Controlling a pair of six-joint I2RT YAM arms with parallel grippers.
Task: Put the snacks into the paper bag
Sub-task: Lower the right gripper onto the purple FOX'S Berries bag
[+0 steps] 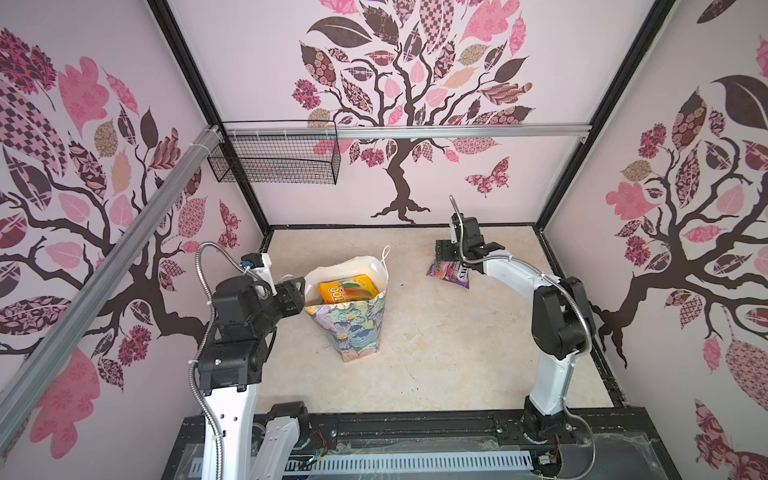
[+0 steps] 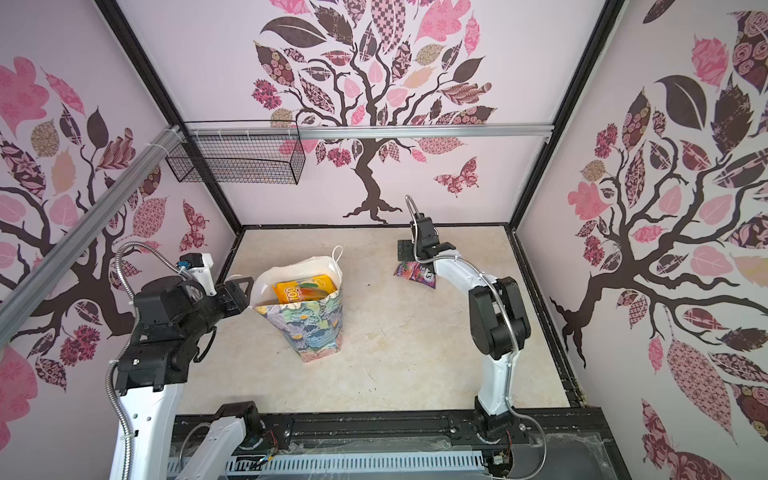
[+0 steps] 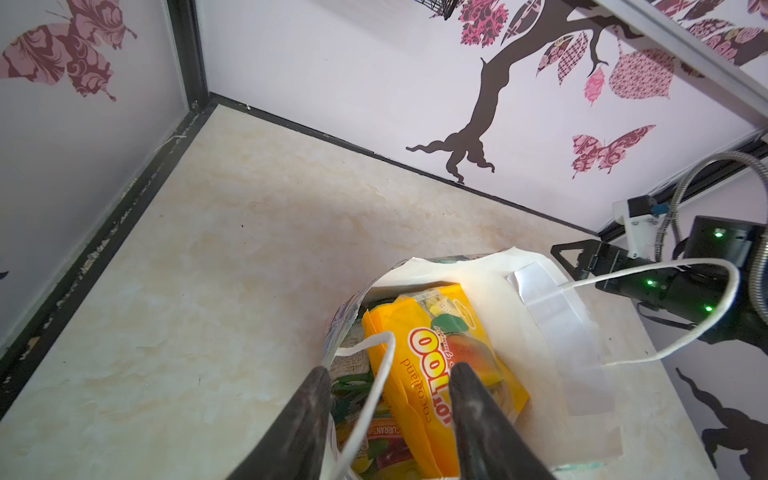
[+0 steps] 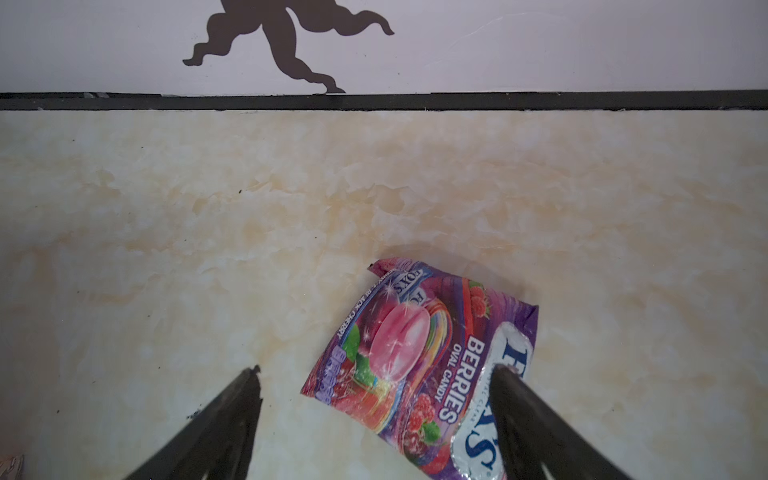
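The paper bag (image 1: pixel 351 328) (image 2: pixel 313 328) stands upright left of the table's middle, with its floral print outside and white inside (image 3: pixel 540 332). An orange snack pouch (image 1: pixel 347 291) (image 3: pixel 428 365) lies on top inside it, over other pouches (image 3: pixel 386 449). My left gripper (image 1: pixel 302 294) (image 3: pixel 390 370) is at the bag's left rim, open, with the rim and a white cord handle (image 3: pixel 374 399) between its fingers. A purple FOX'S snack pouch (image 1: pixel 451 272) (image 4: pixel 415 357) lies on the table at the back right. My right gripper (image 1: pixel 467 251) (image 4: pixel 376 372) hovers just over it, open and holding nothing.
A black wire basket (image 1: pixel 274 160) hangs on the back wall's rail at the left, well above the table. Walls close the table at the back and on both sides. The arms' bases sit along the front edge (image 1: pixel 415 424).
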